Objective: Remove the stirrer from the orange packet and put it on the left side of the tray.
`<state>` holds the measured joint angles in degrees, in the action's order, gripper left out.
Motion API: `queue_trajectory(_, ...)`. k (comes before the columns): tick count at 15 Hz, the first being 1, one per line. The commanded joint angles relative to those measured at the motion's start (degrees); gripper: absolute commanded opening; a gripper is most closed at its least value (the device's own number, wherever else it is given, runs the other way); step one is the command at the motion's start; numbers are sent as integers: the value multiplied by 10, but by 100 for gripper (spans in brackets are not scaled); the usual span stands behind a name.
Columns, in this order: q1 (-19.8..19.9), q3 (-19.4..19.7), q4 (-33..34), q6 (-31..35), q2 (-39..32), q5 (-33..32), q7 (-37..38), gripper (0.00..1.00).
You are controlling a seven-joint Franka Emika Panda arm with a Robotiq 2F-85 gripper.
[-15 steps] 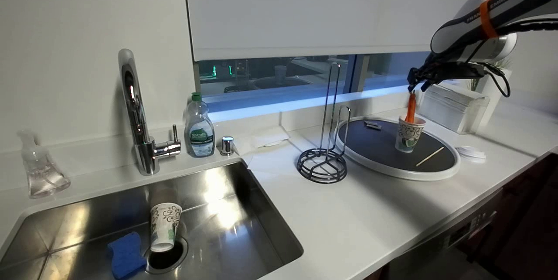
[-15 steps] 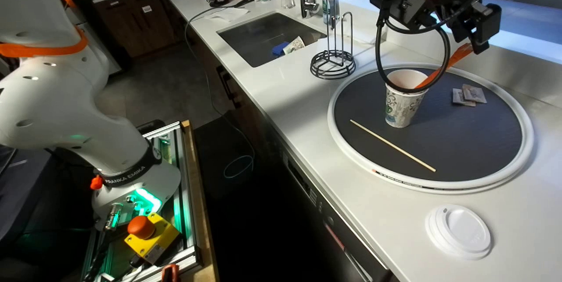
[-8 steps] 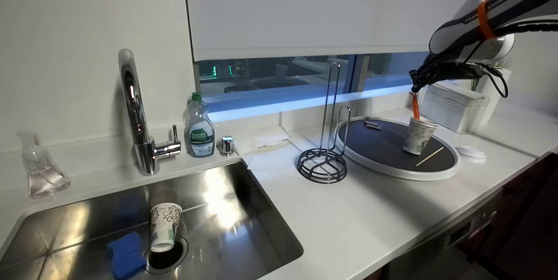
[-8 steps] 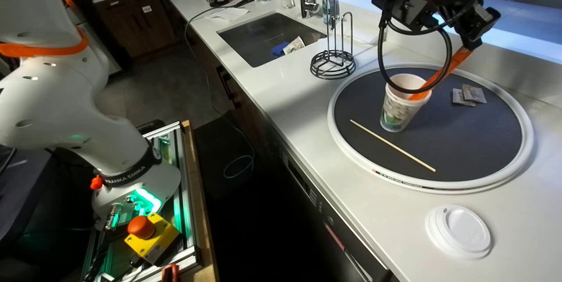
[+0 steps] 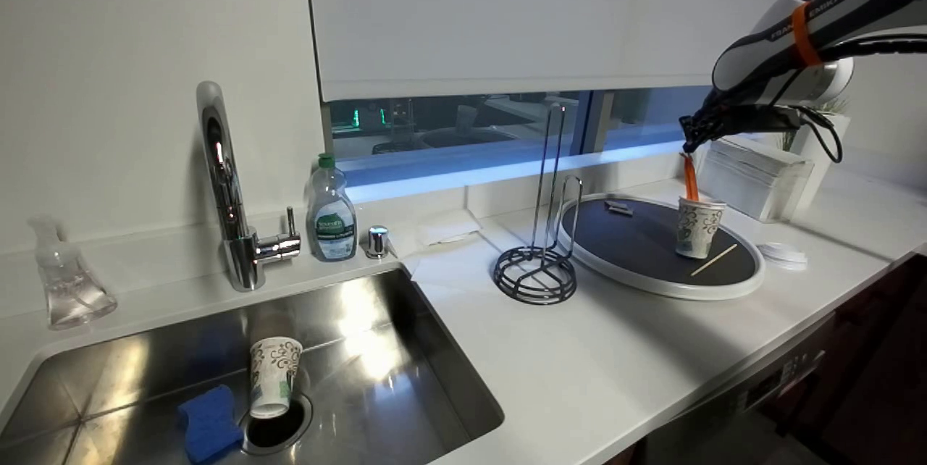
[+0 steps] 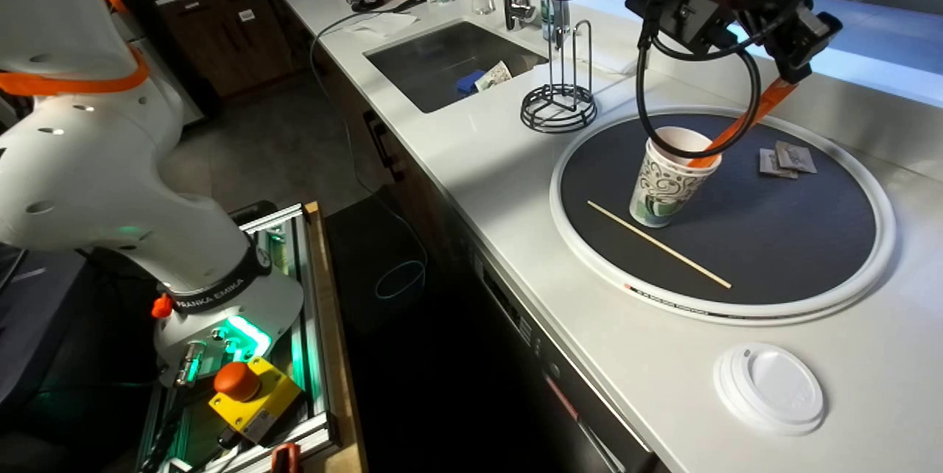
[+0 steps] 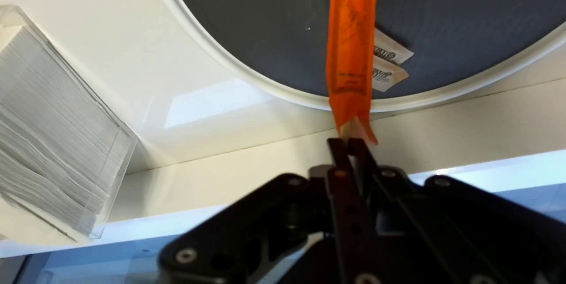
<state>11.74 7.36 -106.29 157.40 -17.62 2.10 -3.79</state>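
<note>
Pale wood of the stirrer (image 7: pixel 345 129) pokes from the torn end of the orange packet (image 7: pixel 352 40); the rest of it is hidden inside. My gripper (image 7: pixel 348 143) is shut on that tip, and one torn flap hangs beside the fingers. In both exterior views the packet (image 6: pixel 770 101) slants up from a patterned paper cup (image 6: pixel 667 182) to my gripper (image 5: pixel 688 148). Its lower end is inside the cup. The cup stands on the dark, white-rimmed round tray (image 6: pixel 773 259), close to a thin wooden stick (image 6: pixel 663 246) lying there.
Small paper sachets (image 6: pixel 788 158) lie on the tray near the wall. Beside the tray are a wire stand (image 5: pixel 536 277), white lids (image 6: pixel 770 388) and a napkin holder (image 5: pixel 753 175). A steel sink (image 5: pixel 405 378) holds a cup and a blue sponge (image 5: pixel 210 421).
The gripper's jaws have come together on the stirrer tip. The cup has slid toward the wooden stick, tilting half a second ago. Arm and packet have shifted only slightly.
</note>
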Motion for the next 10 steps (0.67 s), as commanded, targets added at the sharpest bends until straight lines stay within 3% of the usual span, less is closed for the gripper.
queue_trajectory(1, 6, -8, -5, 30, 2, 13, -15, 2)
queue_trajectory(10, 20, -50, -58, 151, 42, 37, -54, 2)
